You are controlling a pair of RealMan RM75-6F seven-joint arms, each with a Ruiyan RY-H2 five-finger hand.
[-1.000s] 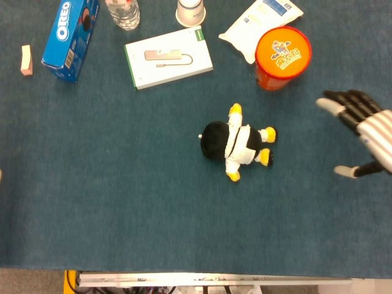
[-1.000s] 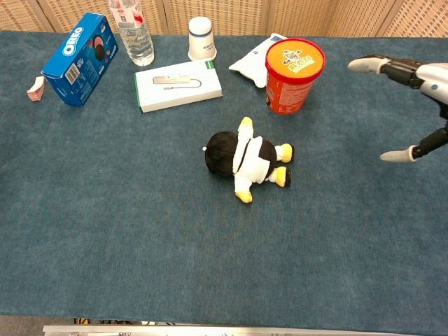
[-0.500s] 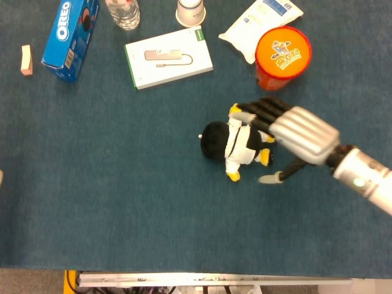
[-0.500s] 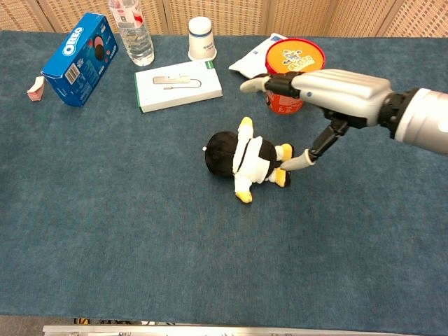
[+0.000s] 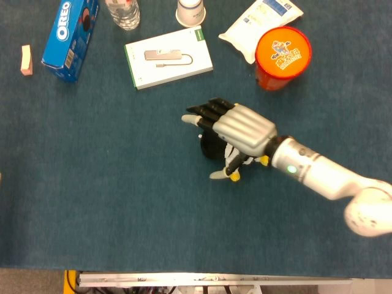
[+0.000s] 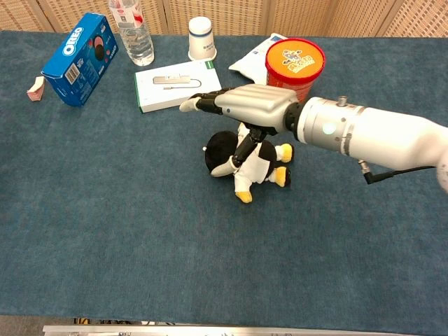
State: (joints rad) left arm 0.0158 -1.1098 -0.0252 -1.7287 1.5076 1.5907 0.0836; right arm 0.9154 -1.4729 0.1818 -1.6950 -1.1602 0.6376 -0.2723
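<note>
The right hand (image 5: 236, 128) hangs spread and grasping nothing, palm down over the plush penguin (image 6: 245, 159), its fingers (image 6: 203, 103) stretched out flat toward the left and its thumb (image 6: 234, 162) angled down in front of the toy's black head. In the chest view there is a gap between the palm and the toy; whether the thumb tip touches the plush I cannot tell. The penguin lies face down directly beneath the hand, near the middle of the blue table (image 5: 110, 208), black head to the left and yellow feet to the right, with most of its body covered by the hand in the head view. The white forearm runs off to the right and near edge of the scene. The left hand shows in neither view.

Just beyond the fingertips, on the far side, lies a flat white box (image 5: 168, 57) showing a cable adapter. To the right of the box, not far from the penguin, stands an orange canister (image 5: 282, 57), and a white pouch (image 5: 260, 24) lies just behind it. A white cup (image 6: 201, 38) sits at the far edge behind the box, with a clear bottle (image 6: 131, 31) to its left. Farther left is a blue Oreo box (image 5: 70, 38), and a small pink eraser (image 5: 26, 59) lies beside it at the far left.
</note>
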